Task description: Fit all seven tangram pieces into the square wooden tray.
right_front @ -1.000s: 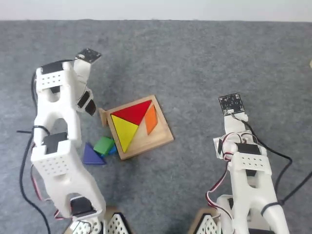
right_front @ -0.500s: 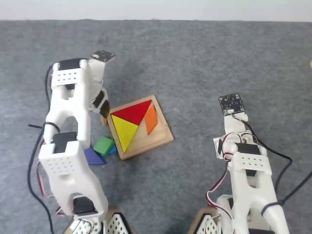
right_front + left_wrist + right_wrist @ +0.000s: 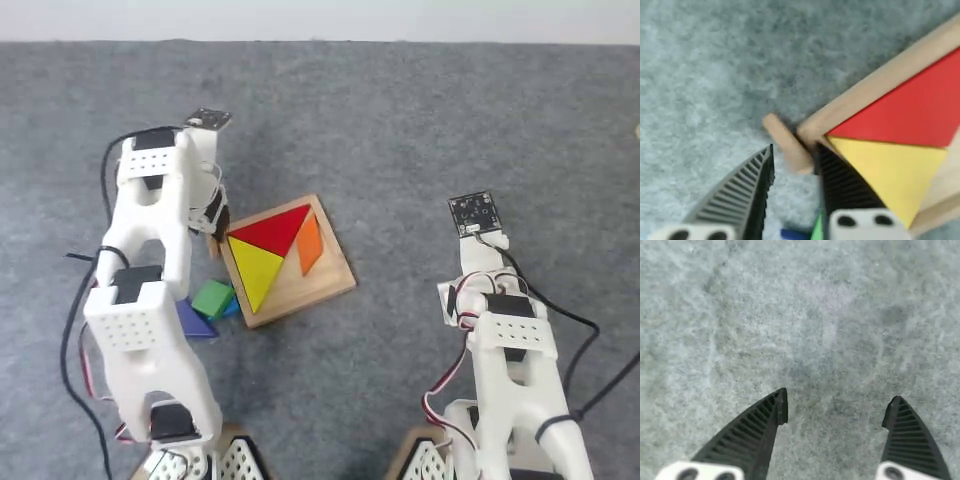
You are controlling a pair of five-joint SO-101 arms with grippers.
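The square wooden tray (image 3: 335, 283) lies mid-table and holds a red triangle (image 3: 272, 229), a yellow triangle (image 3: 254, 270) and an orange piece (image 3: 310, 245). A plain tan wooden piece (image 3: 786, 144) lies against the tray's left corner (image 3: 812, 131). My left gripper (image 3: 795, 157) stands open astride it, one finger on the carpet side, the other by the tray rim (image 3: 890, 75). Beside the tray's left edge lie a green piece (image 3: 212, 298) and a blue triangle (image 3: 190, 320). My right gripper (image 3: 840, 410) is open over bare carpet, well right of the tray.
Grey carpet covers the table. The left arm (image 3: 150, 260) stretches over the spot left of the tray and partly hides the blue triangle. The right arm (image 3: 495, 320) stands at the front right, apart from the tray.
The left arm swung right toward the tray's left corner, and its gripper now straddles the tan piece. The right arm and the tray pieces have not moved.
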